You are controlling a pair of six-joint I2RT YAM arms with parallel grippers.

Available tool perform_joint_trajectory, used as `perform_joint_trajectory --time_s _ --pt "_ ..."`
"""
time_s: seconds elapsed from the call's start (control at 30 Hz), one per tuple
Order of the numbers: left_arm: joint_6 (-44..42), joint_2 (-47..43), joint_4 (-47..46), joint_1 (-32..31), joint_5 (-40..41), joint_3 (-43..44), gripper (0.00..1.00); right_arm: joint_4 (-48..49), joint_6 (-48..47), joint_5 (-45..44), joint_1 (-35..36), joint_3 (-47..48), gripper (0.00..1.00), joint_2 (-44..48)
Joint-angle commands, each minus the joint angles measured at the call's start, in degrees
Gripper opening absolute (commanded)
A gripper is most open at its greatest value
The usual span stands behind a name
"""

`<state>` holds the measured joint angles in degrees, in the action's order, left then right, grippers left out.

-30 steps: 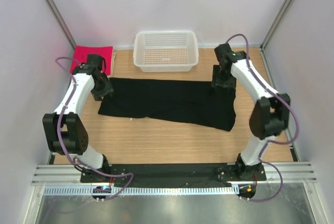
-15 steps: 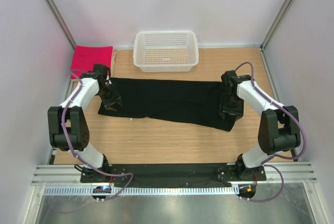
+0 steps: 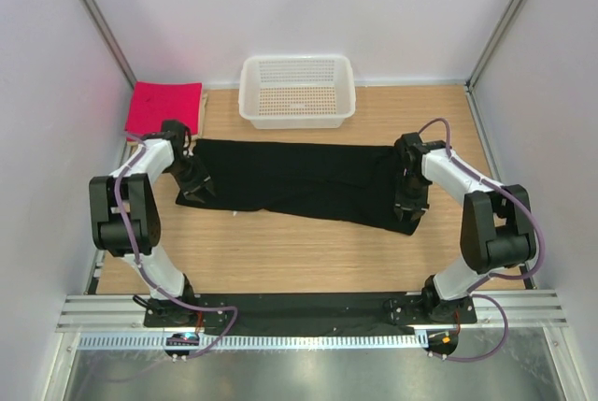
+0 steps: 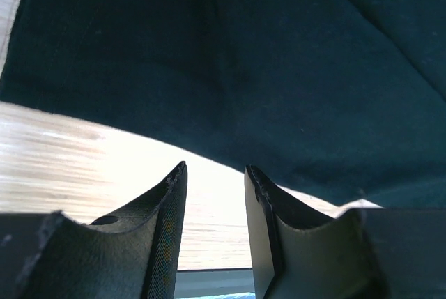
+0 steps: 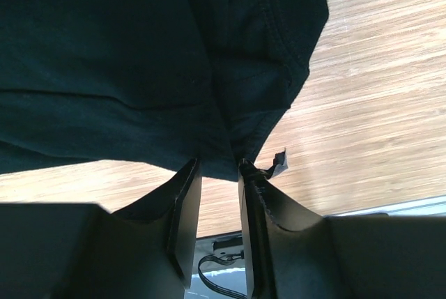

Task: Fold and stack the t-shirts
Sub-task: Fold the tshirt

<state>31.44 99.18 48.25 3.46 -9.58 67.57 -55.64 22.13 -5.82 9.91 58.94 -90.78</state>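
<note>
So the black t-shirt was spread out across the table. The left gripper sat at its left edge, jaws apart with only bare wood between them. The right gripper had jaws nearly together at the right corner hem, but I couldn't tell if it was actually pinching it.

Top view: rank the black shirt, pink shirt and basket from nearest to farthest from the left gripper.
1. Black shirt, its left edge at the left gripper.
2. Pink shirt, in the far left corner.
3. Basket, at the far edge, centre.
</note>
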Motion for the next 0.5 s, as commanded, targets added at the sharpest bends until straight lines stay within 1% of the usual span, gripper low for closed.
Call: perform_joint_trajectory --time_s 0.0,0.13,0.23,0.33,0.37,0.4,0.43,0.47 --pt "-0.5 1.28 -1.67 0.23 -0.35 -0.16 0.39 0.88 -0.77 -0.5 -0.86 -0.23 0.34 -0.45" --pt "-0.77 0.93 -1.67 0.23 0.0 -0.16 0.39 0.62 -0.95 0.9 -2.09 -0.4 0.37 -0.62" --pt "-0.68 1.19 -1.67 0.31 0.53 -0.16 0.39 1.49 -0.95 3.18 -2.79 -1.37 0.36 -1.59" --pt "-0.68 1.98 -1.49 0.4 0.79 -0.25 0.39 2.72 0.19 4.94 -3.49 -2.16 0.24 -2.12" --pt "-0.51 2.07 -1.67 0.32 1.32 -0.33 0.39 3.07 0.54 5.12 -3.67 -2.51 0.13 -2.03" --pt "-0.5 2.16 -1.93 0.31 1.58 -0.68 0.39 3.69 1.15 7.47 -4.28 -2.69 0.07 -1.86" --pt "-0.59 2.25 -2.1 0.31 1.85 -0.77 0.39 3.87 1.42 7.67 -4.64 -2.95 0.01 -1.59" --pt "-0.59 2.51 -2.19 0.4 2.46 -0.77 0.39 3.87 1.77 7.67 -4.99 -3.12 0.01 -1.5"
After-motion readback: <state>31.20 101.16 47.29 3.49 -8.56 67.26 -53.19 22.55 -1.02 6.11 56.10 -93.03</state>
